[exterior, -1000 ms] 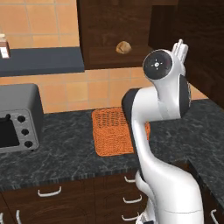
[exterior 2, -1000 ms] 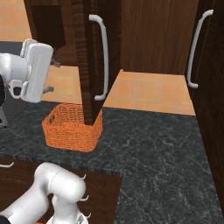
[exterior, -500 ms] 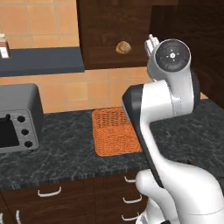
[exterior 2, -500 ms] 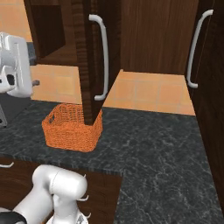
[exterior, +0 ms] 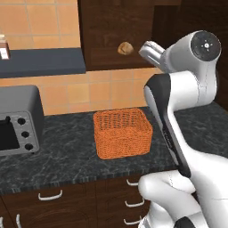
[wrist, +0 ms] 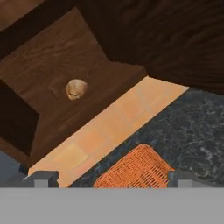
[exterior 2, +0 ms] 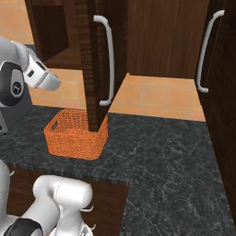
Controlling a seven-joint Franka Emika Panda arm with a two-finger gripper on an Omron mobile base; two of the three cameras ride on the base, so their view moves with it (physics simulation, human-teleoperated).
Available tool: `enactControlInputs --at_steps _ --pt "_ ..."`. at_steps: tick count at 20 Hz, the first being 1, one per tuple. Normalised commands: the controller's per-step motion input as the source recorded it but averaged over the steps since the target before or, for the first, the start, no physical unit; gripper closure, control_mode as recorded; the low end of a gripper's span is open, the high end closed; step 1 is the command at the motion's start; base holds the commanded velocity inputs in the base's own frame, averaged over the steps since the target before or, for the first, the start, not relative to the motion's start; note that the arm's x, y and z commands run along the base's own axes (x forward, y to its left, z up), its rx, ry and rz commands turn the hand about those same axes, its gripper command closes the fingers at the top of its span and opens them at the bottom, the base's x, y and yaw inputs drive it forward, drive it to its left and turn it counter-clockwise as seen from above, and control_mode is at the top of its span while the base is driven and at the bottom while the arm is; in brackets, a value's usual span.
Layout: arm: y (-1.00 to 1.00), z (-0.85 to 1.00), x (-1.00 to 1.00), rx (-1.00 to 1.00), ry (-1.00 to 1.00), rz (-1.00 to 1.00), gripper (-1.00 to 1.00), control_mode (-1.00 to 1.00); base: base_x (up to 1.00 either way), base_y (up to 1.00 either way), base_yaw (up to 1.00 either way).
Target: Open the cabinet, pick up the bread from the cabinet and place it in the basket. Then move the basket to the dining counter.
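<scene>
From the left, we see the toaster oven (exterior: 18, 120) at the far end of the dark speckled counter (exterior: 62, 156), then the orange basket (exterior: 123, 132) standing empty on that counter. Above the basket the cabinet (exterior: 116, 31) is open, and the bread (exterior: 125, 48) sits on its shelf, a small rounded loaf with no clear long axis that we can make out. To the right of the bread, and at nearly the same height, we find our gripper (exterior: 149, 50), near the loaf but not touching it, and outside the cabinet's mouth. Its fingers stand spread wide and we hold nothing. In the hand view the bread (wrist: 76, 89) lies ahead on the shelf, up and to the left of centre, while the basket (wrist: 135, 171) is below, between the two finger tips (wrist: 41, 178). We judge that the reach must go forward and toward the left, into the cabinet, before we can close on the loaf. In the right base view the swung-out door (exterior 2: 99, 64) stands in front of the basket (exterior 2: 76, 133), on the arm's right.
</scene>
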Motion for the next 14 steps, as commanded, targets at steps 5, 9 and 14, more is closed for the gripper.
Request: enactControlInputs --at_steps 5,9,14 --pt "-0.12 0.06 0.67 -0.42 0.03 0.14 -1.0 -1.0 0.0 0.0 0.0" --pt "0.0 0.25 1.0 -0.21 0.0 0.02 -1.0 -1.0 0.0 0.0 0.0" --pt "0.0 0.04 1.0 -0.04 0.0 0.15 -1.0 -1.0 0.0 0.0 0.0"
